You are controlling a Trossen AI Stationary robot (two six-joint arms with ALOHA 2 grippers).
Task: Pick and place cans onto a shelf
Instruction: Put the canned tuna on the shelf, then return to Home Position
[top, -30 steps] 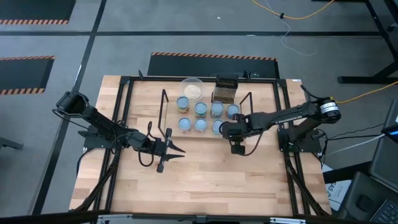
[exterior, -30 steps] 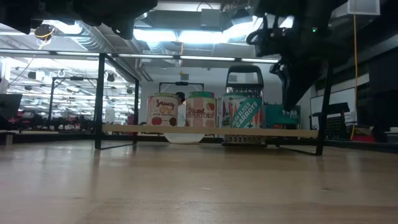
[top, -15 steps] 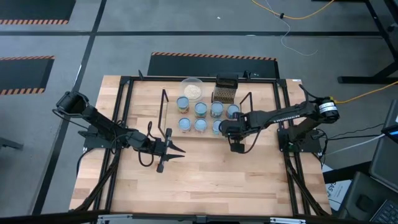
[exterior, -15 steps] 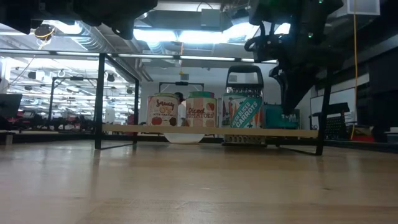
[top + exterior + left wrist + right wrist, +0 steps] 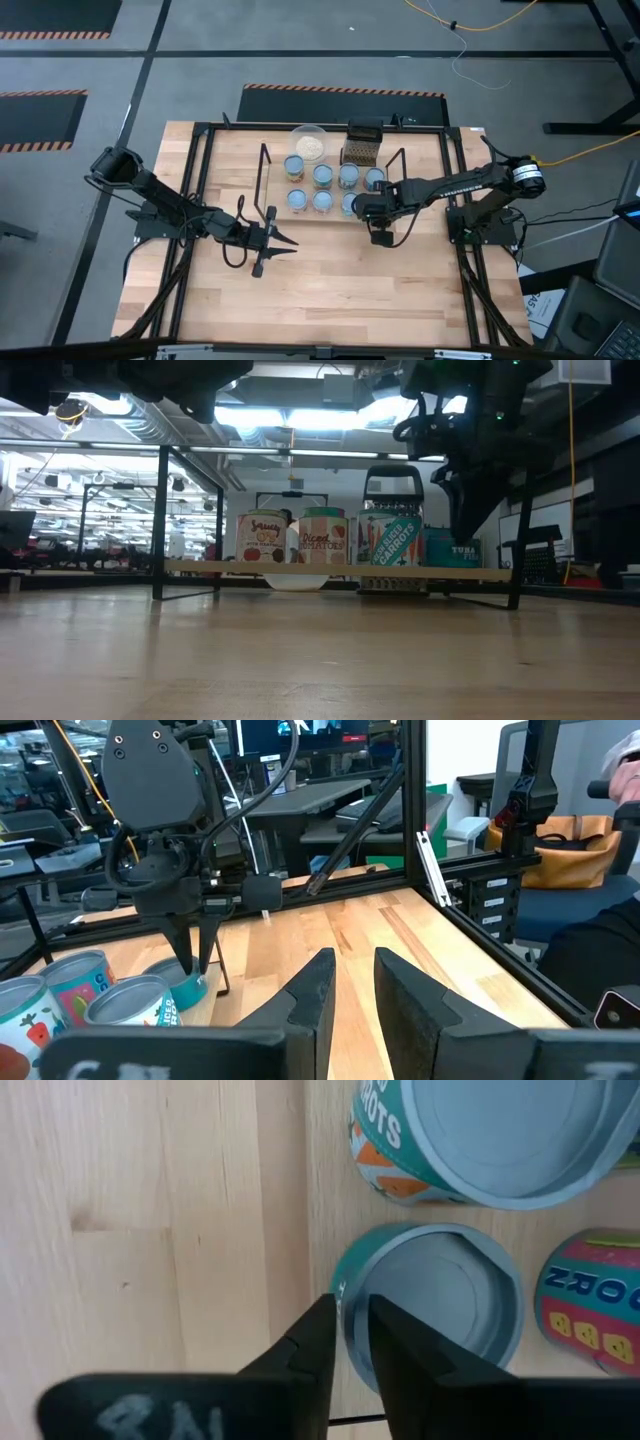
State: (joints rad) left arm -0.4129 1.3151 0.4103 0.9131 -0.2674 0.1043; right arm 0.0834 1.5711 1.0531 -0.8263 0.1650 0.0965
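Several cans [image 5: 322, 174] with pale blue-silver tops stand upright in two rows on the light-wood shelf [image 5: 278, 188]. My right gripper [image 5: 360, 208] points down at the shelf's near right part. It is slightly open, with its tips at the near rim of a teal can [image 5: 430, 1295]; this also shows in the low view [image 5: 463, 535] and the left wrist view [image 5: 193, 965]. My left gripper [image 5: 288, 243] waits slightly open and empty, clear above the table in front of the shelf, pointing toward the table's right. My right gripper's slightly open fingertips [image 5: 325, 1325] come from above, pointing down, at the near edge of the teal can's rim [image 5: 345, 1295]. I cannot tell whether they touch it. The can stands upright on the shelf board.
A clear bowl [image 5: 309, 143] with whitish contents and a dark mesh box [image 5: 363, 142] stand behind the shelf. Black wire frames [image 5: 265, 170] rise at the shelf's two ends. Black frame rails [image 5: 195, 200] run along the table's sides. Bare wood [image 5: 330, 290] lies in front of the shelf.
My right gripper has shifted a little toward the table's left, still pointing down. More of the teal can's label now shows beside it in the low view.
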